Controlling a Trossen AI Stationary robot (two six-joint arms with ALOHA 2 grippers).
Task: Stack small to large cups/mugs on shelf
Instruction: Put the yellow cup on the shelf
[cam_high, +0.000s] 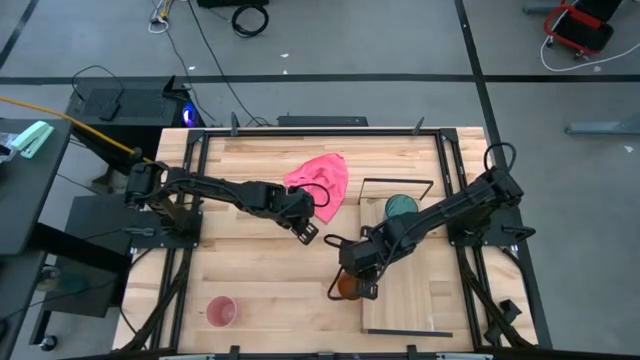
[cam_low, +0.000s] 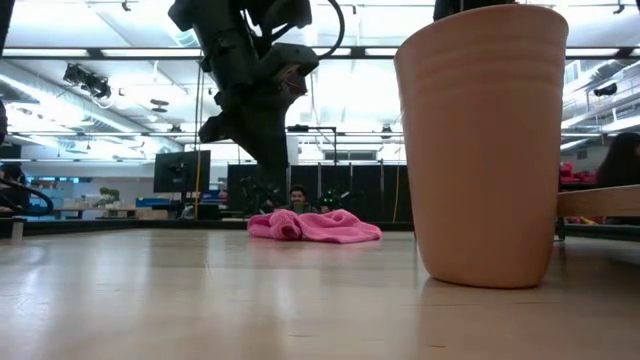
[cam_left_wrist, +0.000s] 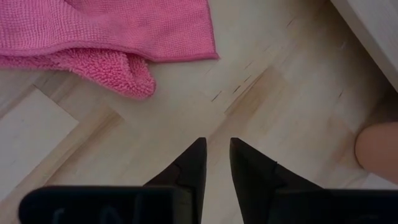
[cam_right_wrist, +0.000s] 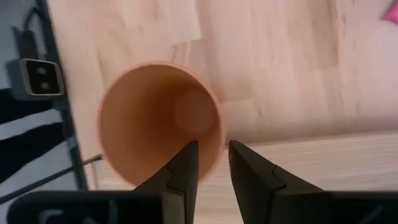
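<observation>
The orange-brown cup (cam_high: 347, 288) (cam_right_wrist: 158, 118) stands upright on its base on the tabletop, just left of the shelf (cam_high: 410, 290); in the low view this cup (cam_low: 485, 150) looms large. My right gripper (cam_high: 352, 272) (cam_right_wrist: 211, 152) is over its rim, open. The teal tumbler (cam_high: 400, 207) stands on the shelf's far end by the black wire frame (cam_high: 396, 183). The small pink cup (cam_high: 221, 311) sits near the table's near left corner. My left gripper (cam_high: 306, 231) (cam_left_wrist: 216, 155) hovers part open over bare table near the pink cloth (cam_high: 320, 180). My right gripper is open at the orange-brown cup's rim (cam_right_wrist: 222, 144), on the side nearest the shelf. One finger (cam_right_wrist: 185, 163) is inside the cup and the other finger (cam_right_wrist: 244, 163) outside, with the wall between them. The fingers come from above, pointing down. The cup's base (cam_low: 490, 278) rests on the table.
The pink cloth (cam_left_wrist: 106, 43) (cam_low: 315, 226) lies crumpled toward the far middle of the table. The shelf board's long left edge (cam_high: 363, 300) runs right beside the orange-brown cup. Bare tabletop (cam_high: 270, 290) stretches between the pink cup and the orange-brown one.
</observation>
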